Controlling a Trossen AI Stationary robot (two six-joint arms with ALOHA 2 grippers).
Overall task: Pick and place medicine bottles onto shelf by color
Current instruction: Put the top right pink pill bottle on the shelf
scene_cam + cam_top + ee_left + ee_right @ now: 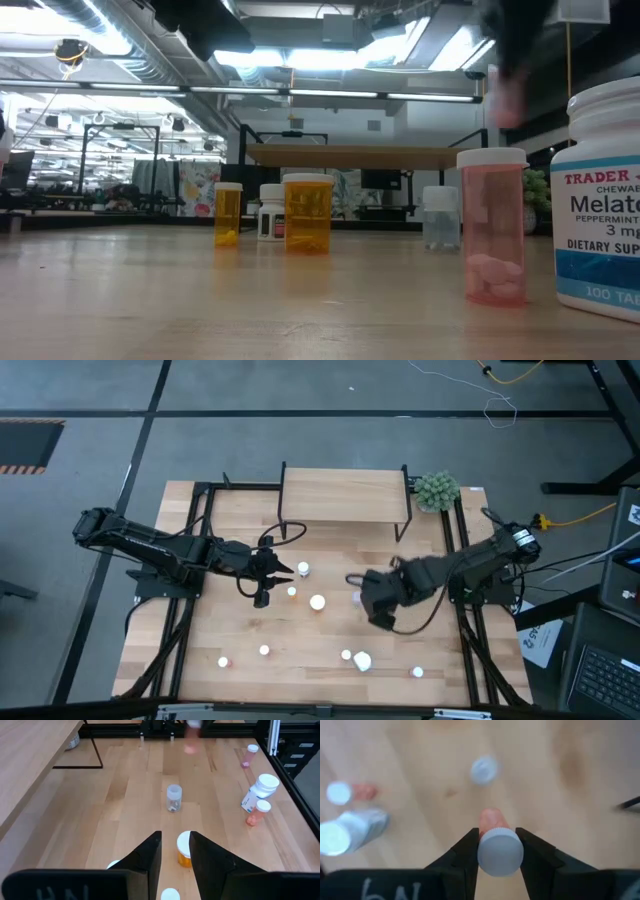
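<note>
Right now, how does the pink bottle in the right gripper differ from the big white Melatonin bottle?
The pink bottle is slim with a see-through pink body; the Melatonin bottle is wide, opaque white and labelled. The pink bottle is clamped at its cap in the right gripper, off the table; the Melatonin bottle stands on the table. Both have white caps.

The big white bottle (605, 205) is cut off by the low view's edge. A blurry pink bottle (508, 95) hangs high up. The tiny bottles (264, 651) seen from above are too small to tell colours.
</note>
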